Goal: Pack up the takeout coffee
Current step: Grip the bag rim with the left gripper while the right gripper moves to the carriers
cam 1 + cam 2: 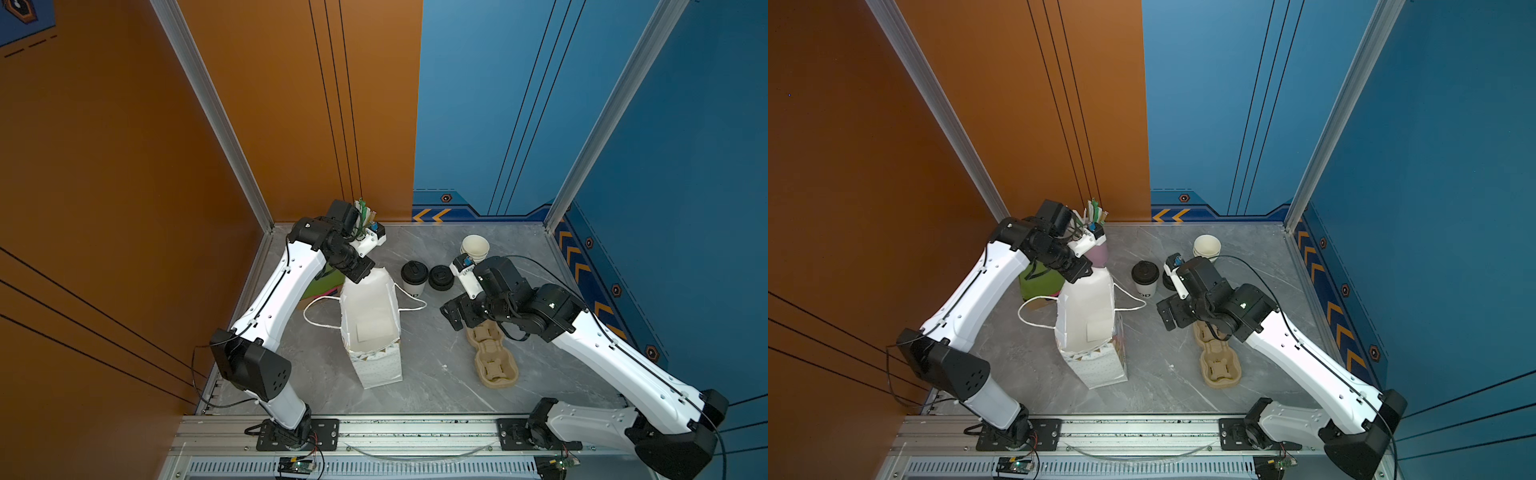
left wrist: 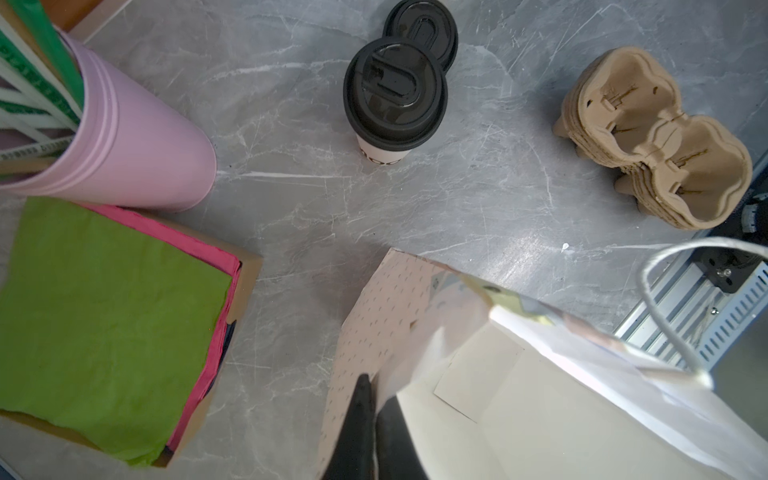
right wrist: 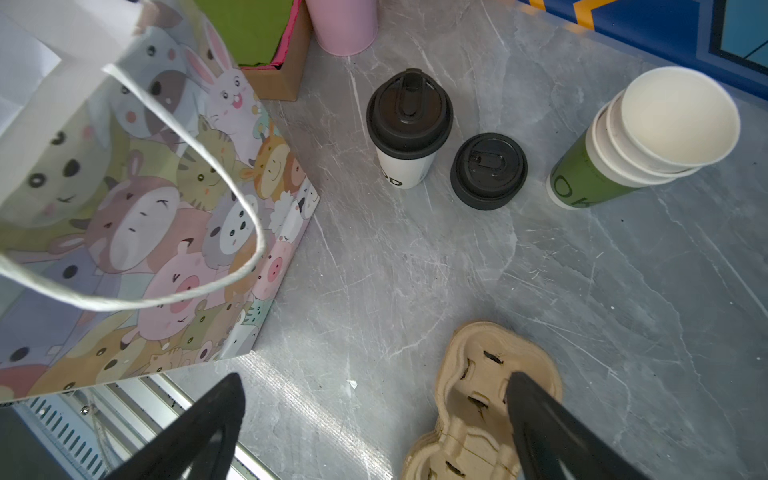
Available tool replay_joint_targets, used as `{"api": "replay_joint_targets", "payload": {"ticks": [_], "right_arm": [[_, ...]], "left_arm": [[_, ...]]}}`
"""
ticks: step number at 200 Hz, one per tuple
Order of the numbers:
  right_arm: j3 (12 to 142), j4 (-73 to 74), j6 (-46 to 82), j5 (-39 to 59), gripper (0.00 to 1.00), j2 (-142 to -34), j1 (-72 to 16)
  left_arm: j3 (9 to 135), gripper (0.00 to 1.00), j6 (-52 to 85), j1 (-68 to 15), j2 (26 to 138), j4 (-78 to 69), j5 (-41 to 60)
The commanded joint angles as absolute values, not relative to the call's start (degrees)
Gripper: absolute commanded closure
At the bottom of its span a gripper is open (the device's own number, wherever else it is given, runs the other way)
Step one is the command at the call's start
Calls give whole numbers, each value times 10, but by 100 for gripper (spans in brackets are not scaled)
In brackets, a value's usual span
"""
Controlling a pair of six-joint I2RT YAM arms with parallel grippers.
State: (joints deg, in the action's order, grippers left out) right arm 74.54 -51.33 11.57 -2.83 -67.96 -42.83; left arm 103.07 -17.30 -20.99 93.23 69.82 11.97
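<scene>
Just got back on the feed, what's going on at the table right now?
The left gripper is shut, its fingers pinching the rim of the gift bag, which stands open on the table. The right gripper hangs open over the stack of pulp cup carriers, holding nothing. The takeout coffee stands upright beside a loose black lid, outside the bag and not yet packed.

White black-lidded cup (image 3: 405, 170); pastel animal-print, seemingly dot-sided bag (image 3: 141, 220)

Marble table (image 1: 436, 374) bears bag (image 1: 374, 332), takeout coffee (image 1: 414, 276), lid (image 1: 441, 277), cups (image 1: 475, 247), carriers (image 1: 494, 365).
</scene>
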Motion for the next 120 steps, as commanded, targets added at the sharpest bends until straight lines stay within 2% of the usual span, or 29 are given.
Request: {"api": "replay_joint_targets", "payload": {"ticks": [1,71,120], "right_arm": [[731,-506,138,-64,1,-676,-413],[690,-538,151,-86,2,-682,-362],[637,-559,182,-75,11,-690,-355]], "left_arm": [[1006,98,-120,-206,882,713,75],[908,99,-4,-171,761,711,26],[870,99,15,-159,744,710,29]]}}
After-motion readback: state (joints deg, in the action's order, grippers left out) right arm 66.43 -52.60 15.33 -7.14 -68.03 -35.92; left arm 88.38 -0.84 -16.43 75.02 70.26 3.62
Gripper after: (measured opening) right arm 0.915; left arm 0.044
